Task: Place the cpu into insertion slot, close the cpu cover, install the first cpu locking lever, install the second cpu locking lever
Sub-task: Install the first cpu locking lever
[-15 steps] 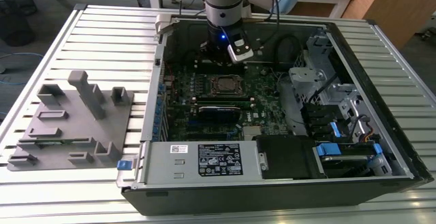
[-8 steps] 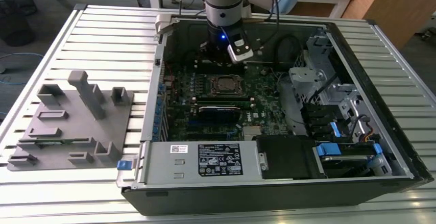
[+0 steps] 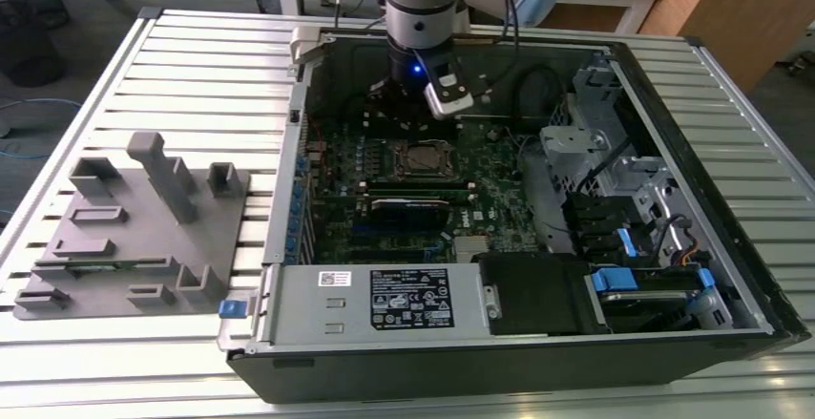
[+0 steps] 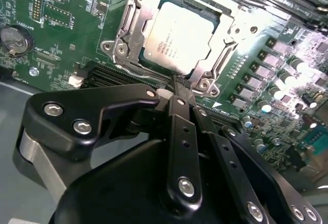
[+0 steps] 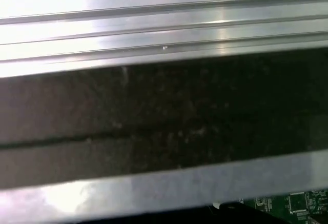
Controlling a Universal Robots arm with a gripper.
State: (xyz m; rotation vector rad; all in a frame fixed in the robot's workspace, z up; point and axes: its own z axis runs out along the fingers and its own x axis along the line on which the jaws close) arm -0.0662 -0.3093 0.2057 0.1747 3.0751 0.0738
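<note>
Bench (image 3: 153, 47): slatted metal, carrying open case (image 3: 713, 333). Pincer (image 4: 179, 83): closed, empty, just short of slot (image 4: 128, 34) rim. Cpu (image 4: 179, 37): seated in slot, just beyond pincer tips; cover (image 4: 207, 73) down around it.

The arm (image 3: 421, 4) comes straight down from above, its grey column upright, with a small blue light glowing at the wrist (image 3: 417, 68) and a silvery block angled off the side just below it. In the second wrist view the gripper (image 4: 180, 83) is black and heavy-jointed, its bolted links folding inward so that the two fingers (image 4: 177, 101) lie pressed together into one narrow tip. Nothing is held between them, and the tip points slightly forward and down.
</note>
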